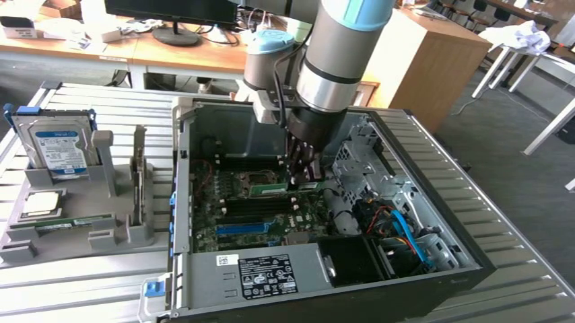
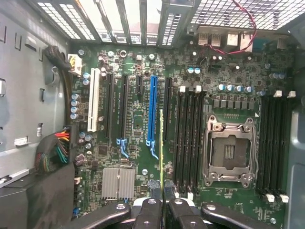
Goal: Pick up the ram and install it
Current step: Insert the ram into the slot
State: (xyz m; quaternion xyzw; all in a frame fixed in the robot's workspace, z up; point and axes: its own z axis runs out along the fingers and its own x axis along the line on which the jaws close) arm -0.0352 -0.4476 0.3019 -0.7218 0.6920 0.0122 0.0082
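You have the gripper [image 2: 163, 202] pinched down narrow on the ram [image 2: 162, 143]. The stick stands on edge between the two fingers [image 2: 148, 212], so in the wrist view you see it only as a thin green line running away from the fingertips. It sits over the motherboard [image 2: 138, 119], between the long blue expansion slot [image 2: 152, 109] and the nearer bank of black memory slots [image 2: 188, 138]. You cannot tell from here whether its lower edge touches the board. The empty processor socket [image 2: 228, 152] lies just past that bank, and a second bank of black slots [image 2: 274, 143] lies beyond the socket.

In the exterior view your arm [image 1: 332, 60] reaches straight down into the open computer case [image 1: 422, 269], which lies on its side on the ribbed metal table [image 1: 503, 296]. To the exterior view's left of the case, a grey holder [image 1: 117, 235] carries the blue-labelled hard drive [image 1: 61, 145], the square silver processor chip [image 1: 40, 202] and a second ram stick [image 1: 77, 221] standing on edge.
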